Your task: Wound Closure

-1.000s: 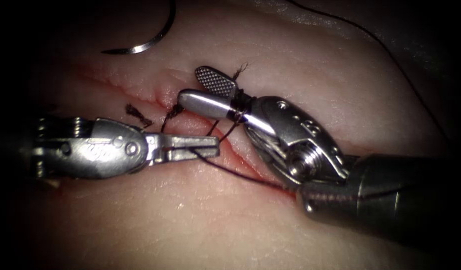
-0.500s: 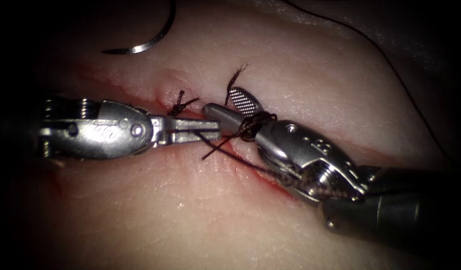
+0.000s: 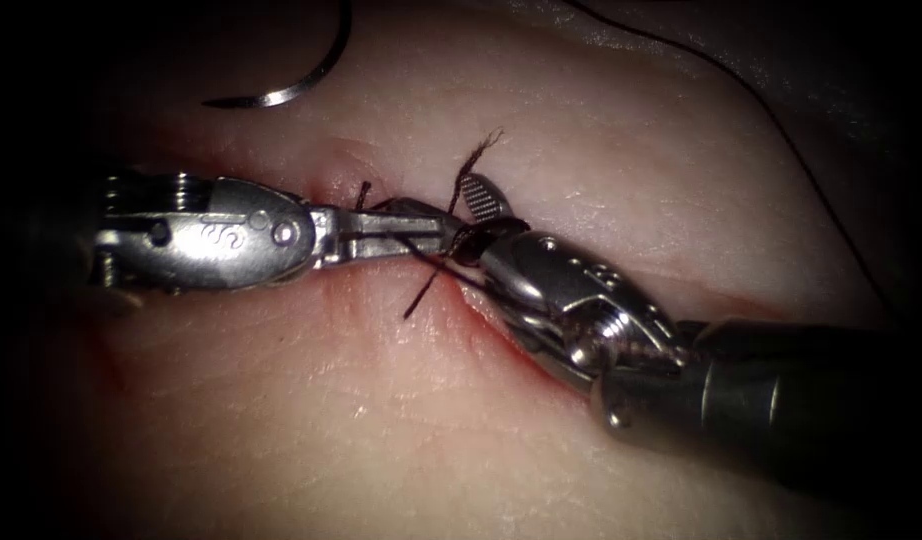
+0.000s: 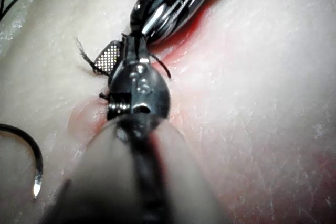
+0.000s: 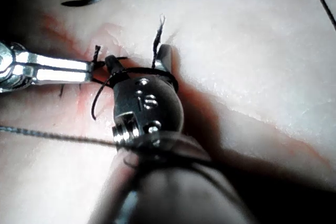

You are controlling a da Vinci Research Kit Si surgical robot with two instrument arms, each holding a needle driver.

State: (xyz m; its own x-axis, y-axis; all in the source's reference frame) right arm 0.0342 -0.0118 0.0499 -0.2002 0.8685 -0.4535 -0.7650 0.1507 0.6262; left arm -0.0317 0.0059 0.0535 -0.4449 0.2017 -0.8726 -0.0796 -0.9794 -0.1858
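Hands have drawn together over the cut: left hand, closed on the thread, moved toward 1 o'clock; right hand, parted wide and thread-wrapped, met it. Needle lies free on the tissue at 11 o'clock. Knot work, I'd judge.

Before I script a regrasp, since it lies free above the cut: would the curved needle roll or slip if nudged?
The needle lies flat on the tissue, so it would probably pivot or slide rather than roll. Its polished steel looks slippery. It likely stays rigid; the thread would trail limply. Left tool holds thread; right tool is open, wrapped in thread.
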